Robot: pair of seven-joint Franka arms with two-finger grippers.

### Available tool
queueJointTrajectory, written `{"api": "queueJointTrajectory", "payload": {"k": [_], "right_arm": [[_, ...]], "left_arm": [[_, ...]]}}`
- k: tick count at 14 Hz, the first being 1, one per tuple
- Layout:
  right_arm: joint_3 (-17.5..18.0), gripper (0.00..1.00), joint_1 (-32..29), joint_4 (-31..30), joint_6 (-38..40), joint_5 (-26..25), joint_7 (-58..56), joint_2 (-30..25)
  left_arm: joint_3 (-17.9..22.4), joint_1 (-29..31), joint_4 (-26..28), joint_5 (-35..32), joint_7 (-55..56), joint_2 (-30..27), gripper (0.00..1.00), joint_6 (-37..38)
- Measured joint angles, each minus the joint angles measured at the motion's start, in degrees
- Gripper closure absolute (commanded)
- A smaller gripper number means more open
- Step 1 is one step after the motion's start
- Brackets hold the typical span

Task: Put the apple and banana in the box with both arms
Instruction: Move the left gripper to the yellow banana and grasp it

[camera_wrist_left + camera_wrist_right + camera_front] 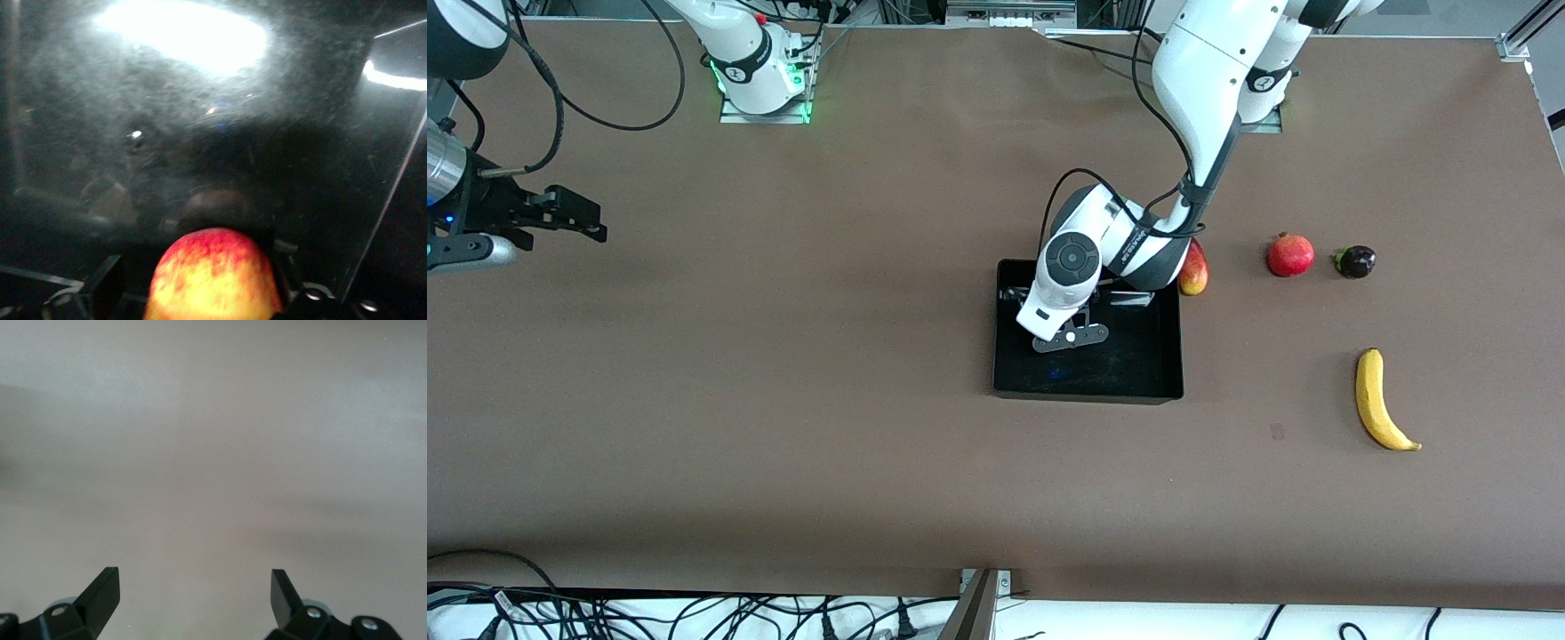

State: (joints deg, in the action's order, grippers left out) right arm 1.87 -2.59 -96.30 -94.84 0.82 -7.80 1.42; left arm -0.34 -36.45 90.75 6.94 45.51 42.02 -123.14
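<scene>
The wide brown table [800, 400] lies open toward the right arm's end and along the edge nearest the front camera, bare cloth all around. Near its middle sits the shallow rectangular black open-top box [1165, 356], its glossy floor throwing back a bright patch of light. The white left arm bends down from its base, elbow folded, wrist turned into the box; the left gripper [1069, 336] is low inside it, fingers opening around the small round red apple with yellow streaks [215, 277], which is just above the glossy floor. An elongated red-yellow mango [1193, 268] lies just beside the box wall, toward the left arm's end. Farther that way sit a round red pomegranate [1290, 255] and a small dark purple fruit [1355, 261], near each other. The long curved yellow banana [1381, 400] lies on the table nearer the front camera, well apart from the box. The right arm waits over bare table, the right gripper [195, 593] with its fingers spread wide and holding nothing
</scene>
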Motion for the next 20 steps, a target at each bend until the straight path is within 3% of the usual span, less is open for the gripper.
{"api": "queueJointTrajectory", "payload": {"k": [4, 7, 11, 16, 20], "right_arm": [[0.0, 0.0, -0.5, 0.6, -1.2, -0.5, 0.0, -1.9], [-2.0, 0.0, -0.8, 1.7, -1.2, -0.6, -0.1, -2.2], [-2.6, 0.0, -0.4, 3.3, 2.2, -0.6, -0.1, -2.2], [-2.6, 0.0, -0.3, 3.5, 2.9, -0.6, -0.1, -1.6], [-2.6, 0.0, -0.3, 3.5, 3.3, -0.6, -0.1, -1.5]], "left_arm": [[0.6, 3.9, -8.1, 0.0, -0.2, -4.8, 0.0, 16.6], [1.0, 10.0, -9.7, 0.0, -5.2, -9.1, 0.0, 22.2], [3.7, 21.0, -9.8, -0.2, -22.3, -11.2, 0.0, 27.6], [6.2, 31.8, -9.2, -5.2, -41.8, -10.6, 0.0, 26.7], [9.6, 35.5, -8.2, -5.6, -51.5, -6.6, 0.0, 16.5]]}}
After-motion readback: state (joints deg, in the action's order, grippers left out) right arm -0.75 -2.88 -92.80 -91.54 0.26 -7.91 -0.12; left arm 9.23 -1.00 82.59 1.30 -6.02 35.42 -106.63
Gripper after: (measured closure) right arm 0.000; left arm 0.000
